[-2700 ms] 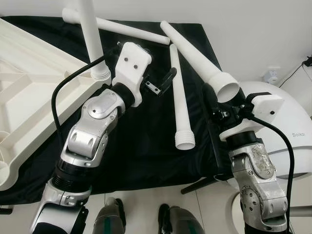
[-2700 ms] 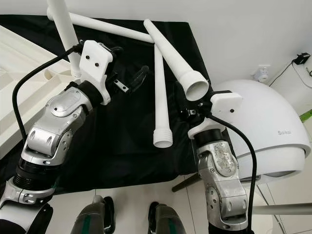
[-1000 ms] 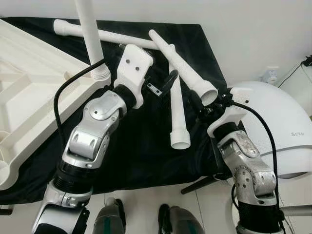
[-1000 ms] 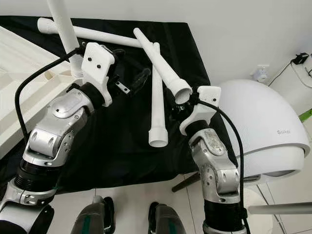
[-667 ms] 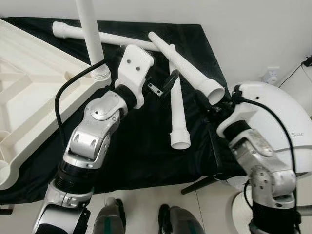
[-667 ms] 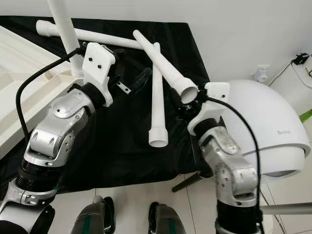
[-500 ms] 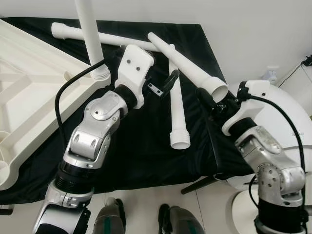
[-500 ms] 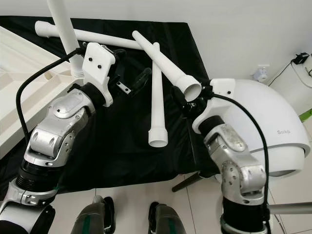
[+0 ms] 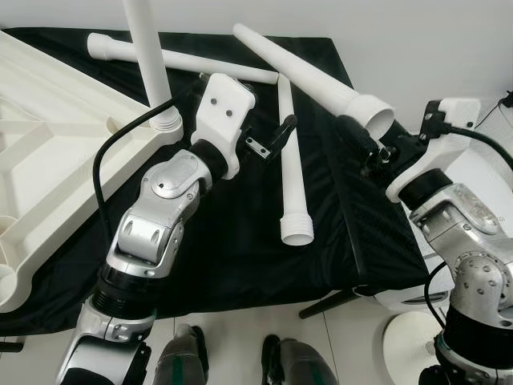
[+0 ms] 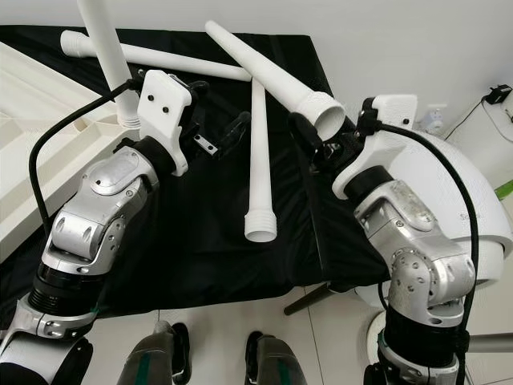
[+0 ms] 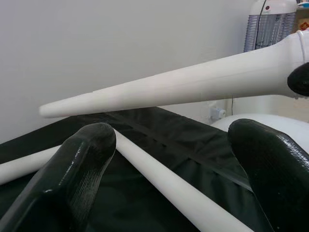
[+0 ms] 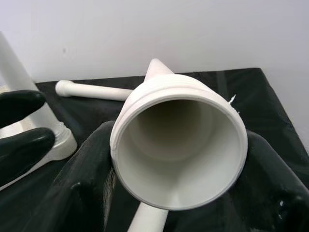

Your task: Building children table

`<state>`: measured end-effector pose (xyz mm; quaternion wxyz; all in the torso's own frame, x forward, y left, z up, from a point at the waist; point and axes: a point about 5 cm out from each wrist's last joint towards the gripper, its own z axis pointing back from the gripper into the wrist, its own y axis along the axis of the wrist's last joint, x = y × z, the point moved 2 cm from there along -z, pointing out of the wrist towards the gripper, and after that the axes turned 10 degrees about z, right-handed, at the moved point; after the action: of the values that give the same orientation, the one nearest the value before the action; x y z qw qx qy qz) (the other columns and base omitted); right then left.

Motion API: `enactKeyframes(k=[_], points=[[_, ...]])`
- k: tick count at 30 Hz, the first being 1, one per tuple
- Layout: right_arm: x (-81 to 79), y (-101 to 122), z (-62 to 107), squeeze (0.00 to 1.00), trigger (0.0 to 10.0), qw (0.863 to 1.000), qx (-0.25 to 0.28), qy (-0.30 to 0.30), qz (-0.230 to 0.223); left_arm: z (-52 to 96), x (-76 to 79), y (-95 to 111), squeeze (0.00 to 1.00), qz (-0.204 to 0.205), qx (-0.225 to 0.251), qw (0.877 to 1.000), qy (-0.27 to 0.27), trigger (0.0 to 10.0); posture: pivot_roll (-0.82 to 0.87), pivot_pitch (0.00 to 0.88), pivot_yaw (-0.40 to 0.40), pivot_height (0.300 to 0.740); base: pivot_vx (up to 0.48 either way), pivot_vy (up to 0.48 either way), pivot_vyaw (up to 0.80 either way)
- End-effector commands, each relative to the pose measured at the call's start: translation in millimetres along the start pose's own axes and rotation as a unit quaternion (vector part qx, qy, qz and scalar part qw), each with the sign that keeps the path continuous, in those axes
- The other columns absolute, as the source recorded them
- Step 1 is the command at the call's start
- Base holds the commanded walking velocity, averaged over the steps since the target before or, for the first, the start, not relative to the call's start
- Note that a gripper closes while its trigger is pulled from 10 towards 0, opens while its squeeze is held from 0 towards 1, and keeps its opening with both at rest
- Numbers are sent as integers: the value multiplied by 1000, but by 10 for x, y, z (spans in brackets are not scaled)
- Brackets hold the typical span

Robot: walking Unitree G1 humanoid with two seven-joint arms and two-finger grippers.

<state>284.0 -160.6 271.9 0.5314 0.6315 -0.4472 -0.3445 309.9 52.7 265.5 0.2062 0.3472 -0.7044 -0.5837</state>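
The white tabletop (image 9: 48,160) lies upside down on the left, with one white leg (image 9: 144,56) standing upright in its corner socket. A second leg (image 9: 176,58) lies along the back of the black cloth. A third leg (image 9: 290,160) lies in the middle, its threaded end toward me. My right gripper (image 9: 362,147) is shut on the wide end of a fourth, tapered leg (image 9: 309,68), held tilted above the cloth; its hollow mouth (image 12: 178,145) sits between the black fingers (image 12: 79,186). My left gripper (image 11: 174,169) hangs open beside the middle leg, holding nothing.
A black cloth (image 9: 240,241) covers the low work surface, whose front edge is just before my feet. A white domed appliance (image 10: 481,233) stands close at the right, under my right arm. A white wall runs behind.
My right gripper has raised the tapered leg and swung its wide end up and to the right; the narrow tip has lifted off the other legs. The left arm has stayed put.
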Motion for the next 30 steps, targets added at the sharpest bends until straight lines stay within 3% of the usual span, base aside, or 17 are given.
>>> enactKeyframes(k=[1, 9, 18, 24, 30], points=[[66, -5, -4, 0, 10000, 1000, -12, -13, 5, -9, 30, -3, 0, 4, -1, 1000, -6, 10000, -49, 183, -31, 740, 0, 0, 0], [195, -128, -57, 0, 10000, 997, -63, -29, -22, -8, 31, -3, 0, 4, 0, 1000, -3, 10000, -44, 182, -38, 740, 0, 0, 0], [209, -160, -57, 0, 10000, 995, -89, -15, -35, 0, 27, -5, 0, 4, 0, 1000, 0, 10000, -45, 181, -41, 740, 0, 0, 0], [191, -127, -14, 0, 10000, 993, -108, 19, -47, -2, 34, -5, 0, 6, 2, 1000, 1, 10000, -53, 178, -37, 740, 0, 0, 0], [147, -89, 120, 0, 10000, 988, -137, 72, -23, -19, 50, 2, 0, 8, 5, 1000, -2, 10000, -62, 176, -30, 740, 0, 0, 0]])
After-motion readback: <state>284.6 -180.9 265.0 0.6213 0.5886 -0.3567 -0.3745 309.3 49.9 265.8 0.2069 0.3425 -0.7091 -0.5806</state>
